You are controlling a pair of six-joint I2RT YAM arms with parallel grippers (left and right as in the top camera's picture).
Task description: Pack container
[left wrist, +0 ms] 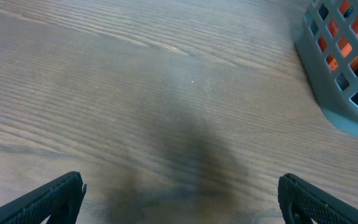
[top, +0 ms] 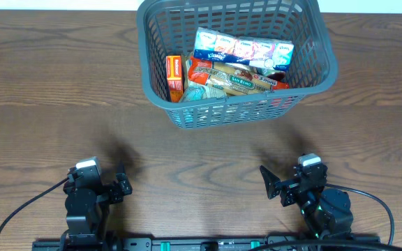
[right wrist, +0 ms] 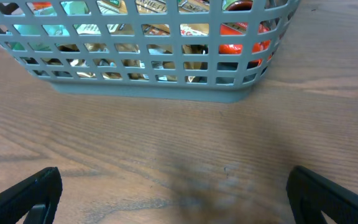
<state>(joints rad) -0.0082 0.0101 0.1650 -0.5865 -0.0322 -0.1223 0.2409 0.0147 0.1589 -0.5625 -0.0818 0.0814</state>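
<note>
Right gripper (right wrist: pixel 174 180) and left gripper (left wrist: pixel 179 186) both gape empty, while the container (top: pixel 222 113) lies ahead, long axis crosswise, nearer the right gripper.

A dark wood-grain table (top: pixel 47 104) fills the view. Toward its far middle lie a blue-and-white Kleenex pack (top: pixel 243 49), a San Remo packet (top: pixel 239 82) just nearer (its label readable), and an orange box (top: pixel 175 77) to their left.
</note>
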